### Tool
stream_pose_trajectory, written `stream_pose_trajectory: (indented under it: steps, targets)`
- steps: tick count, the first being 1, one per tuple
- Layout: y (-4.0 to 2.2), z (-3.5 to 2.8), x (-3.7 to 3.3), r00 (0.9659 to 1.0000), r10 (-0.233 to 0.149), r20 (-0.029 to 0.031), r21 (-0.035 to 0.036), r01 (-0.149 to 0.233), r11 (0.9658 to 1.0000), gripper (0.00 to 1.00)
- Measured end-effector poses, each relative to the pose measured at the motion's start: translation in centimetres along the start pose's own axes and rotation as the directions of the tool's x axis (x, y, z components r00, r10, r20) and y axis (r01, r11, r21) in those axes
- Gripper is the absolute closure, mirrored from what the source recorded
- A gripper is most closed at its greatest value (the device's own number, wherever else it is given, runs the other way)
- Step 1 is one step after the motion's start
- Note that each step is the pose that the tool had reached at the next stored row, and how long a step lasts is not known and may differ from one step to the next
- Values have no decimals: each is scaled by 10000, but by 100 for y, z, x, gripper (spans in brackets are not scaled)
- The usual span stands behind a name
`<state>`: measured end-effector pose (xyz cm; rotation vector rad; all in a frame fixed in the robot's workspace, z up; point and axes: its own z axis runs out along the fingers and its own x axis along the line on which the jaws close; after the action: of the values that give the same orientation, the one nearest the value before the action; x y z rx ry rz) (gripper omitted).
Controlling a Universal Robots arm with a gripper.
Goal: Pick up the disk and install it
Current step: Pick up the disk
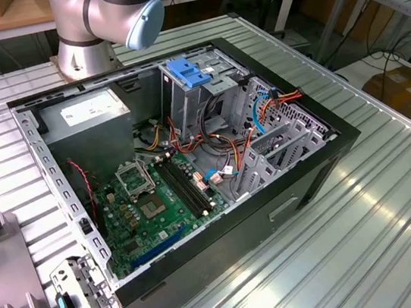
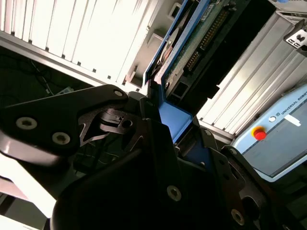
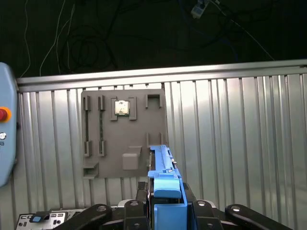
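Claw (image 3: 167,199), black metal, is clamped tight on the flat hard disk in blue plastic carrier (image 3: 162,167), which juts past its tips. Beyond the tips we see a grey slotted fixture plate (image 3: 110,139) w/ a square chip (image 3: 122,107) in one pocket, on ribbed aluminium tabletop (image 3: 240,143); dark floor (image 3: 153,33) w/ cables (image 3: 86,48) past the edge.

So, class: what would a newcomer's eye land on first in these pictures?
The open computer case lies on the ribbed metal table in the exterior view, green motherboard exposed. In the first wrist view the hand grips the blue-framed disk, held above the table near a grey fixture plate.
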<state>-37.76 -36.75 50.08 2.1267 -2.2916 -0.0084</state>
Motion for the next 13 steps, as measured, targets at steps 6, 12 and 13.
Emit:
stream_pose_trajectory:
  steps: [6, 12, 13]
  targets:
    - [-134, -2, -9, 10000, 0, 0, 0, 0, 10000, 63]
    - [-147, 0, 70, 10000, -70, -1, 1, 70, 10000, 63]
    - [-160, 1, 91, 10000, -70, -1, 1, 70, 10000, 63]
